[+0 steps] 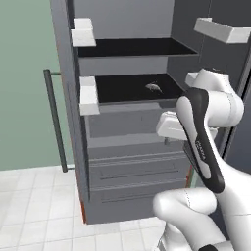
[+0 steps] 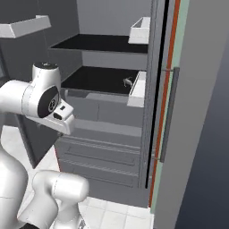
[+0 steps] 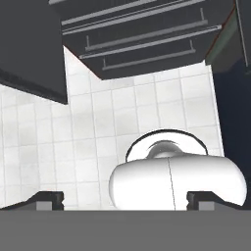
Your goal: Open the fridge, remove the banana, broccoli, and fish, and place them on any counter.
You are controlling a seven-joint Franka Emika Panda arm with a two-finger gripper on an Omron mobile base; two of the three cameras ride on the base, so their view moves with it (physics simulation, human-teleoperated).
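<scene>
1. Two dark finger tips of the gripper (image 3: 125,201) rise far apart at the bottom of the hand view, spread wide with nothing between them, above white floor tiles (image 3: 88,132).
2. One fridge (image 1: 132,147) stands with both doors swung open; its two lower drawers (image 1: 139,174) are closed.
3. One fish (image 1: 154,87), small and silver-grey, lies alone on the lower of two dark shelves (image 1: 132,89), about halfway back; the upper shelf (image 1: 132,47) carries nothing I can make out.
4. White door bins (image 1: 88,95) line the open doors.
5. Folded in front of the fridge, the arm (image 1: 203,142) has its hand aimed down at the floor.
</scene>
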